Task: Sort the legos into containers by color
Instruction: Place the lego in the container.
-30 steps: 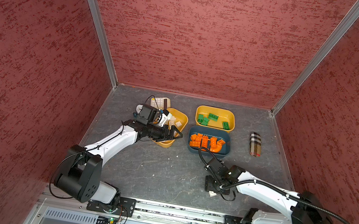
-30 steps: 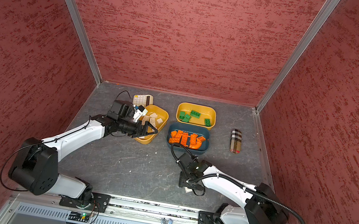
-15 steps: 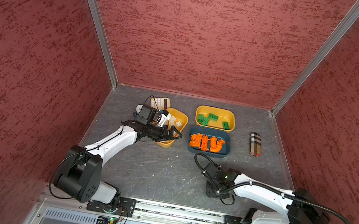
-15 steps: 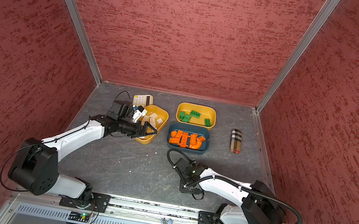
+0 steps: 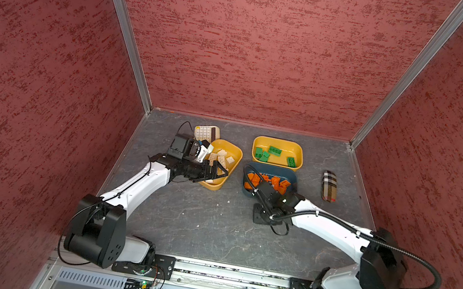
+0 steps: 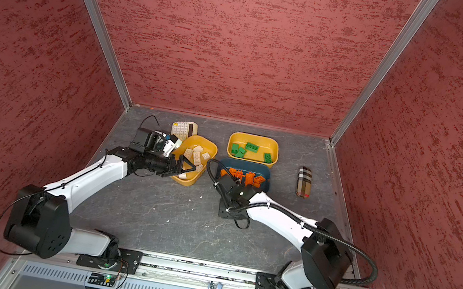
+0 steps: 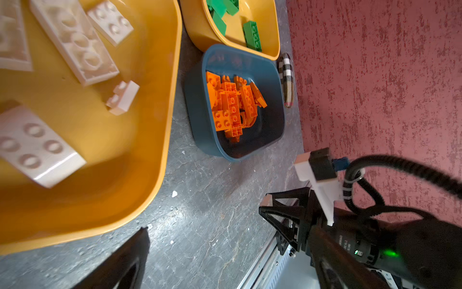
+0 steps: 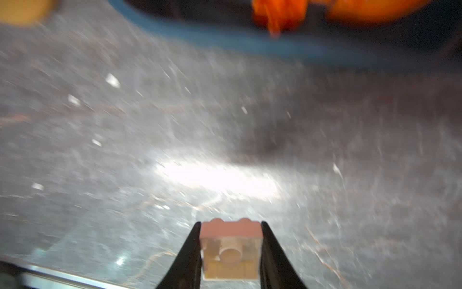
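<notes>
**White brick (image 8: 231,246) pinched in right fingers (image 8: 191,252), low over the table (image 8: 150,125) near the teal tray (image 7: 196,122).**
The tip-only pinch probably allows a clean drop into the yellow tray (image 7: 172,75) of white bricks (image 7: 75,42); left fingers (image 7: 128,260) hover spread wide above it, empty.

teal tray (image 7: 195,105) | orange legos (image 7: 232,107) | plaid case (image 5: 329,185) | cream calculator (image 5: 205,132)
</notes>
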Robot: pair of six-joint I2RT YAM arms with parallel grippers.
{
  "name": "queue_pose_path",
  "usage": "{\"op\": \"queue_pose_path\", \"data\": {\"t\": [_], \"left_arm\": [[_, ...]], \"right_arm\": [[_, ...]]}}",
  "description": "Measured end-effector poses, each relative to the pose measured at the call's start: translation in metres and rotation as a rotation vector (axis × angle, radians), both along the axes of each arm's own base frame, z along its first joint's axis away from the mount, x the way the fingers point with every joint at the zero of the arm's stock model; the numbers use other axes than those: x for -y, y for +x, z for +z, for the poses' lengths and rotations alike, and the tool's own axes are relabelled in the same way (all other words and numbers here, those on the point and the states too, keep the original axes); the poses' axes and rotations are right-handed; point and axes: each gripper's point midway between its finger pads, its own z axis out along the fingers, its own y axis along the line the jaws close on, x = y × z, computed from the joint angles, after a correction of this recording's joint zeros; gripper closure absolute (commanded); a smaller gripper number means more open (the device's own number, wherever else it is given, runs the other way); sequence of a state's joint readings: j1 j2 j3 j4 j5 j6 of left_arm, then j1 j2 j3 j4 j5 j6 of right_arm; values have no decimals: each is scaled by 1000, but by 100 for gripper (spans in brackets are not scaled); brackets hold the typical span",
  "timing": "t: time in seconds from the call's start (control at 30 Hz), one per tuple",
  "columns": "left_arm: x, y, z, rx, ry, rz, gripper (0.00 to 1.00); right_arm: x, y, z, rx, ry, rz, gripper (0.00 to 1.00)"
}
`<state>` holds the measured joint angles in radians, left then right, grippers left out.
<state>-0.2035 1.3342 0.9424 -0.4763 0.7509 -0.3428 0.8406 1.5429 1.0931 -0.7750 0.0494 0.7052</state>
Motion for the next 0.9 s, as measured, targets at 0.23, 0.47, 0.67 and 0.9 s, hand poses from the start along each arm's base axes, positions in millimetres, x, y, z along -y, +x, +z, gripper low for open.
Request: {"op": "queue_pose_path", "data": {"t": [0.23, 0.47, 0.67, 0.9], "left_arm": [[-34, 1, 24, 65, -4, 86, 0], [-59, 0, 23, 53, -6, 150, 0], [-65, 2, 22, 52, -7, 164, 1], [-82, 10, 11, 45, 60, 226, 1]], "right_arm": [[-75, 92, 43, 113, 214, 41, 73], [-142, 147, 50, 164, 352, 110, 72], [-173, 165, 26, 128, 395, 142, 47], [-166, 173, 30, 150, 385, 158, 23]]}}
